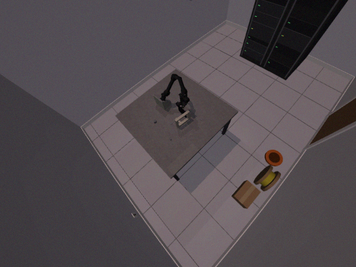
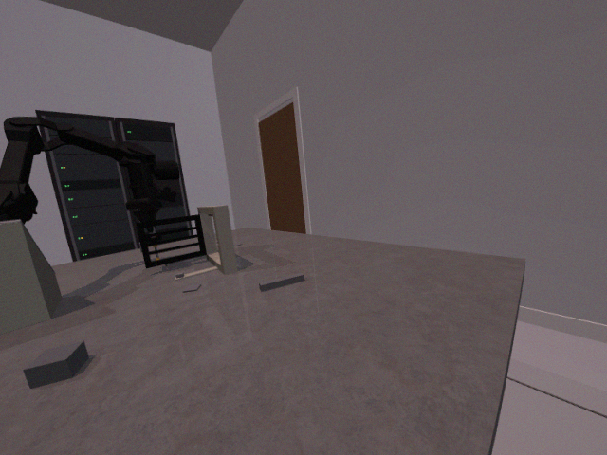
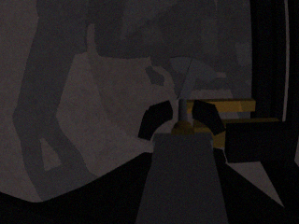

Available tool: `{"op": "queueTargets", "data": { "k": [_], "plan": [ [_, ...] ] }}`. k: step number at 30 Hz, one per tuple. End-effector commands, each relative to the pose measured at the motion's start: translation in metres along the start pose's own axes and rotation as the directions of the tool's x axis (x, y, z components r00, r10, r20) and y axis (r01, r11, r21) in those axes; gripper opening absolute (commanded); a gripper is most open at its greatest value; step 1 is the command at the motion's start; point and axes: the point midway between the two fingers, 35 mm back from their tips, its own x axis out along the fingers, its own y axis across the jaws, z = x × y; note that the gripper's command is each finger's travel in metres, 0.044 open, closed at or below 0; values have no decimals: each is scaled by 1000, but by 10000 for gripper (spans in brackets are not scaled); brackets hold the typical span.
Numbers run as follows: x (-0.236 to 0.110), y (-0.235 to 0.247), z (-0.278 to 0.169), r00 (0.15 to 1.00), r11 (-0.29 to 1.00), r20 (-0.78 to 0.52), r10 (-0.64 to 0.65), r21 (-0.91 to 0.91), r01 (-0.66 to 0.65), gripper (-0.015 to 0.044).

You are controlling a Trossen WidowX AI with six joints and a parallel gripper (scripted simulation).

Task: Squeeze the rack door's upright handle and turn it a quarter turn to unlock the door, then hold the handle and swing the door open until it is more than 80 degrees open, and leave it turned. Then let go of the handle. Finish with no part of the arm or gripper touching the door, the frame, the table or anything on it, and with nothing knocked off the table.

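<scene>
The black barred rack door stands swung out from its pale frame, at roughly a right angle as seen in the exterior view. My gripper is shut on the door's upright handle, a grey rod, at the door's free side. The rod stands between the two dark fingers, above a brass base. Brass bars reach from it toward the door in the wrist view. The exact door angle and handle turn cannot be read. In the top view the door and fingertips are too small and dark to make out.
The arm's greenish pedestal stands on the table at the left. A grey block lies in front of it. A long grey bar and a small flat piece lie before the frame.
</scene>
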Motion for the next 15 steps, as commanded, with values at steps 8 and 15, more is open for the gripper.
{"op": "queueTargets", "data": {
  "k": [8,15],
  "plan": [
    [0,0,0,1000,1000,0,1,13,-1,277],
    [-8,0,1,1000,1000,0,0,13,0,287]
  ]
}}
